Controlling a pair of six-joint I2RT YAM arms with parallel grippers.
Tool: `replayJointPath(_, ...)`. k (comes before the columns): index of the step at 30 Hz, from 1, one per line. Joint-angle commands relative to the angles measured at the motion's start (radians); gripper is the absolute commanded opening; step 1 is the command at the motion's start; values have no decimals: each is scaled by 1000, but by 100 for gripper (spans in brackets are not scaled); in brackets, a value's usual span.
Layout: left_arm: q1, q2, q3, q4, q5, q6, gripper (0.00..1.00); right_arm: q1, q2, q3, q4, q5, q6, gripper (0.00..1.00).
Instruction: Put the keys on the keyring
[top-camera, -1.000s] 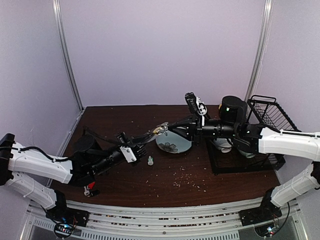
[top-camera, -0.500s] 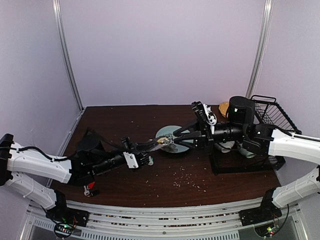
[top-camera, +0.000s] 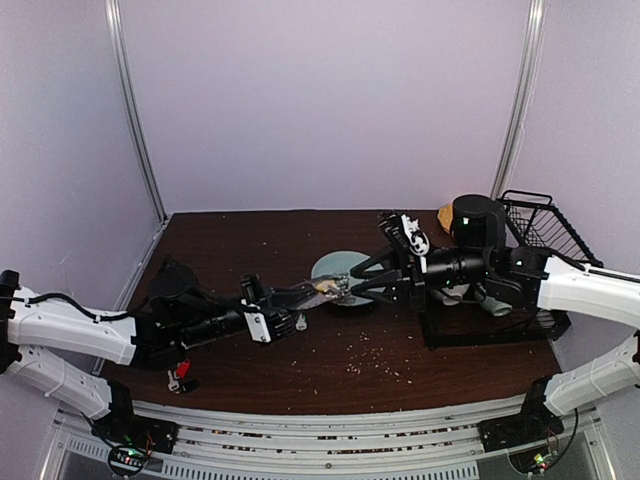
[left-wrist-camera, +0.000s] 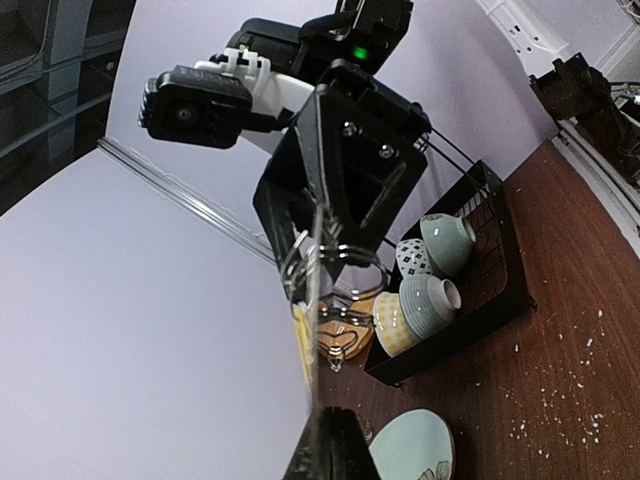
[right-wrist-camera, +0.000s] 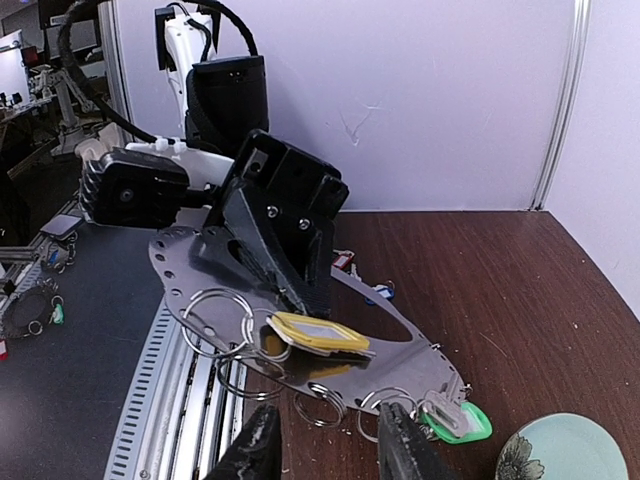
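At the lower left of the top view, a red-tag key (top-camera: 181, 371) lies on the brown table (top-camera: 250, 240). It is not on the ring yet, so I think there is more work to do. A little to the right, the left gripper (top-camera: 292, 302) is pinched tight on one end of the keyring (top-camera: 318, 290). It holds the keyring up off the table, near the middle of the frame, so the other arm can reach it. In the left wrist view the keyring looks like a thin line going up from the fingers, because we see it from its edge. In the right wrist view it looks like a wide flat grey oval, tipped down toward the lower right. A yellow-tag key (right-wrist-camera: 315, 334) rests on it near the middle of that frame, with some small split rings (right-wrist-camera: 215, 310) beside it. A green-tag key (right-wrist-camera: 455, 421) lies on the table beyond the low end. I cannot tell if the yellow-tag key is threaded on or only lying there. The right gripper (right-wrist-camera: 326, 415) is at the free end of the keyring, and its two fingers stand apart, gripping nothing. It faces the left gripper, so the two arms meet over the pale green plate (top-camera: 335, 265). On the right side stands a black wire rack (top-camera: 535, 215) with bowls (left-wrist-camera: 425, 300) stacked in it, well away from the keys.
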Motion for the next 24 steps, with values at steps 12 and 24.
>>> replayJointPath(12, -2, -5, 66, 32, 25, 11, 0, -2, 83, 36, 67, -80, 25, 18)
replayJointPath(24, -2, 58, 77, 28, -116, 18, 0, -2, 56, 8, 59, -14, 21, 10)
